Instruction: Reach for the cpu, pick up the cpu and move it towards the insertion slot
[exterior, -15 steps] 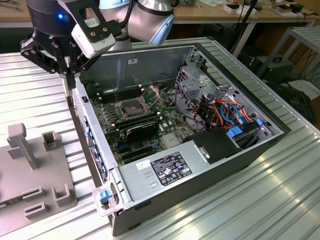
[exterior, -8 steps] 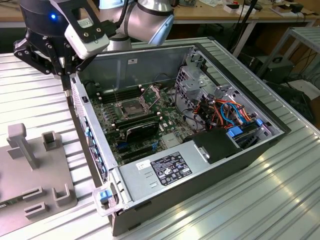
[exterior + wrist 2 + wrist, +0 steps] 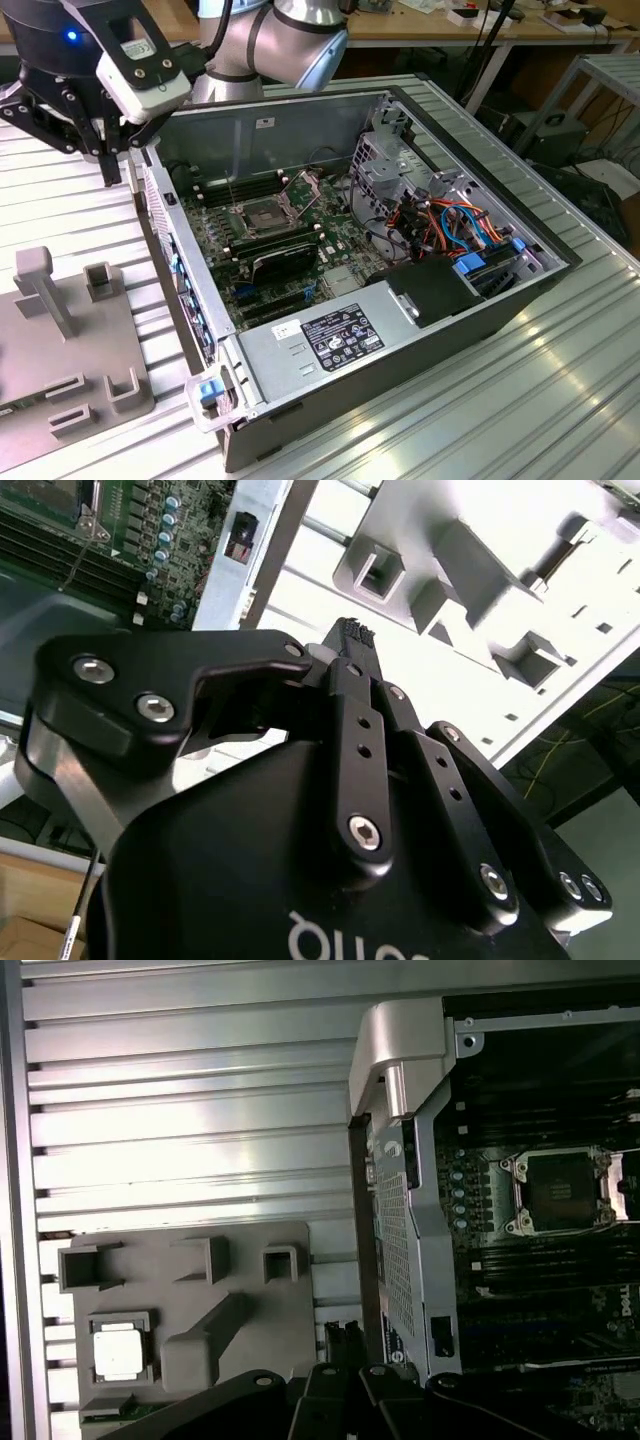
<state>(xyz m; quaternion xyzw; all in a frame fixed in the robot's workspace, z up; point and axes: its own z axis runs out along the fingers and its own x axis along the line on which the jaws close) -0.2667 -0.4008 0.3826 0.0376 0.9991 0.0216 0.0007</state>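
- Exterior view: gripper (image 3: pixel 109 178) up high at the exterior view's left, just outside the open case (image 3: pixel 400 330) and above the ribbed table (image 3: pixel 60 215); grey fixture (image 3: pixel 40 350) lower down, apart from the fingertips; slot (image 3: pixel 258 218) inside the case, shiny frame round a dark centre, nothing seated in it.
- Judged from this: reach in hand, nothing gripped, a good way left to travel; best to keep height while crossing to the fixture, clear of its upright posts, and to descend only once square over the chip.
- Second wrist view: gripper (image 3: pixel 349 630) seen along its own body; jaws look pressed together with nothing between them; pale fixture (image 3: pixel 450 560) beyond the tips, green board at one corner.
- Judged from this: worth spreading the jaws before coming down, wide enough to pass the chip's edges; a closed descent would risk knocking the flat face.
- First wrist view: cpu (image 3: pixel 120 1350) lying flat, pale face up, in a square pocket of the fixture (image 3: pixel 250 1260); gripper (image 3: pixel 344 1335) with tips over the fixture's edge next to the case wall (image 3: pixel 395 1210).
- Cpu well apart from the jaws, not between them and not touched; a raised grey bar (image 3: pixel 205 1335) on the fixture between chip and tips; slot (image 3: pixel 557 1192) beyond the case wall, on the far side of the tips from the cpu.
- Judged from this: sensible to line the jaws up with two opposite edges of the chip and to pass over the bar, not through it; pocket walls leave little room, so a straight, slow drop looks safest.
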